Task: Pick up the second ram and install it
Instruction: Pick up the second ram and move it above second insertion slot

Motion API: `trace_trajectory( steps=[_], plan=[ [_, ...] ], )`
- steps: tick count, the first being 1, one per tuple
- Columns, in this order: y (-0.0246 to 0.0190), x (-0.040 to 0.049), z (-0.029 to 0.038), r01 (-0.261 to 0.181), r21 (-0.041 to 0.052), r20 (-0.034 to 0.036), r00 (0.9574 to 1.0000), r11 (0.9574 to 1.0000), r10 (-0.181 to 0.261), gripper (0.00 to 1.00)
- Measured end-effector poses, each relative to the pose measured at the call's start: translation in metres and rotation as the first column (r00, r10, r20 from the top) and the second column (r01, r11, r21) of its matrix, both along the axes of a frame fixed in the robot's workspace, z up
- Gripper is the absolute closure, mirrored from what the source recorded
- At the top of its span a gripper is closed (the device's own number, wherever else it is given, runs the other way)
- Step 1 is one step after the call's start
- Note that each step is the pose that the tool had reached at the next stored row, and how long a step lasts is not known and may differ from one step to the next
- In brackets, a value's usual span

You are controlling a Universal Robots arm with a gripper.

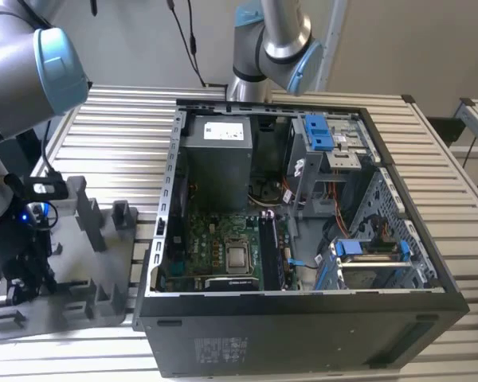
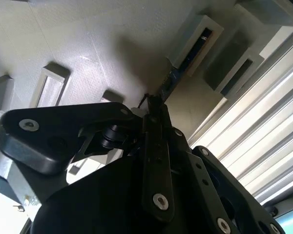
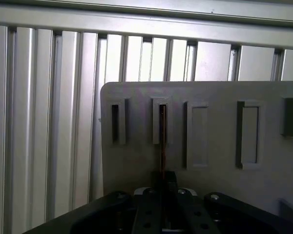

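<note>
Gripper (image 2: 152, 106) looks clamped shut on the second ram (image 2: 172, 80), slotted in the gray holder (image 1: 121, 248) at the exterior view's left. You've got a light, stiff, fragile board, so pinch its edges.

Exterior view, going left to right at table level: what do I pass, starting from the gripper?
gripper over the holder's left end → grey slotted holder → green motherboard → lower blue drive bracket; the last two sit inside the open computer case.
</note>
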State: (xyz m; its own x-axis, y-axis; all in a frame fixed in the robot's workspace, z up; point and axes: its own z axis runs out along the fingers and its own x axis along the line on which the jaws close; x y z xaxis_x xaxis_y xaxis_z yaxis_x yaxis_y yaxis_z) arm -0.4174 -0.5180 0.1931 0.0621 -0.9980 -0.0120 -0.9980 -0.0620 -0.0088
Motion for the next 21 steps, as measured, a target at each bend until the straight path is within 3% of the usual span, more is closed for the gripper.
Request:
trace_trajectory(
  steps=[13,21],
  plan=[
    [0.0000,0.0000,0.0003,0.000,0.0003,0.0005,1.0000,1.0000,0.000,0.86],
    [0.0000,0.0000,0.0126,0.000,0.0000,0.0000,1.0000,1.0000,0.000,0.86]
  ],
)
